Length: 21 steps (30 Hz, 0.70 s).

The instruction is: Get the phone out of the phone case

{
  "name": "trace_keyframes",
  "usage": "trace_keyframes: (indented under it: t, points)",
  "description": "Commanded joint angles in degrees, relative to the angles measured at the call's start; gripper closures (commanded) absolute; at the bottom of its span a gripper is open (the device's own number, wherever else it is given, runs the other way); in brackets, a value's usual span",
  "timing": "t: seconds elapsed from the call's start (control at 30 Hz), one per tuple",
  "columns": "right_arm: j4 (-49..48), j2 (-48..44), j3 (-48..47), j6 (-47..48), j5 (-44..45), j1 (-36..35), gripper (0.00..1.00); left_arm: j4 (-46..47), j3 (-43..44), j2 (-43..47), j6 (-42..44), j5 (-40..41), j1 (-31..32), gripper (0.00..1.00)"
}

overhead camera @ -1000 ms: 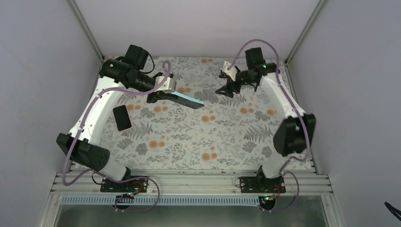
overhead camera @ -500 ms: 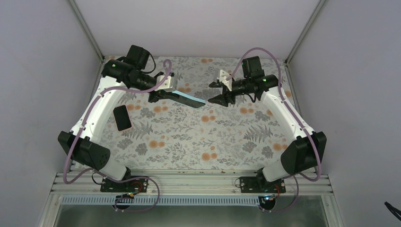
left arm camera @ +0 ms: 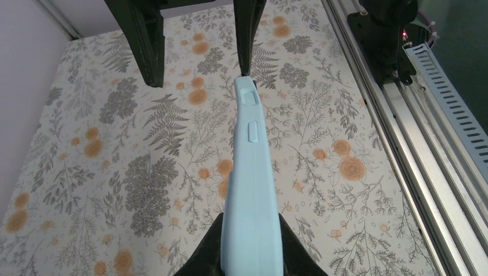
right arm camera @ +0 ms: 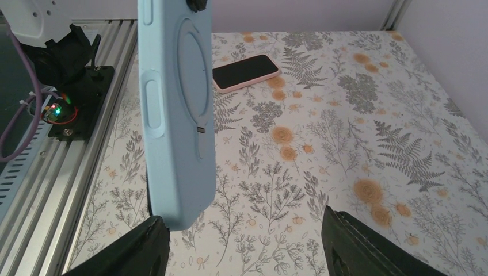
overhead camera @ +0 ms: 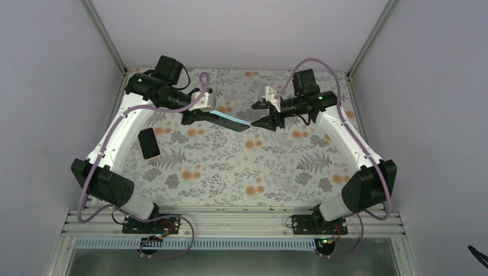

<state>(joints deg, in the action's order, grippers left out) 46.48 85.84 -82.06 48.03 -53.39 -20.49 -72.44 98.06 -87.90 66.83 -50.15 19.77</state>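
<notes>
My left gripper (overhead camera: 194,117) is shut on one end of the light-blue phone case (overhead camera: 230,121) and holds it above the table, with its free end pointing right. In the left wrist view the case (left arm camera: 251,172) runs edge-on away from the gripper (left arm camera: 251,233). My right gripper (overhead camera: 260,115) is open at the case's free end. In the right wrist view the case's back (right arm camera: 175,115) hangs just by the left finger of that gripper (right arm camera: 244,241). Another phone (overhead camera: 149,143), with a black screen and a pink edge, lies flat at the left; it also shows in the right wrist view (right arm camera: 246,72).
The table has a floral cloth (overhead camera: 241,167). Grey walls stand on three sides. An aluminium rail (overhead camera: 230,221) with both arm bases runs along the near edge.
My right gripper has swung left, open, up to the free end of the case. The left arm and the case have barely moved. The other phone, on the table, has not moved.
</notes>
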Motion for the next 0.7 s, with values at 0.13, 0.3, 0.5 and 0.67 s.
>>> trace_keyframes:
  t: [0.13,0.3,0.5,0.67]
  points:
    - [2.06,0.29,-0.2,1.34,-2.75,-0.77,0.33,2.26,0.86,0.63,-0.15,-3.43,0.08,0.98]
    - [1.57,0.3,-0.01,1.22,-2.47,-0.78,0.35,1.88,1.07,0.66,-0.04,-3.42,0.14,0.98]
    - [1.35,1.16,-0.11,1.06,-2.71,-1.05,0.36,1.87,1.1,0.71,-0.27,-3.46,0.06,0.98]
    - [1.07,1.17,0.06,0.88,-2.14,-1.27,0.37,1.86,1.09,0.66,-0.23,-3.69,0.14,0.98]
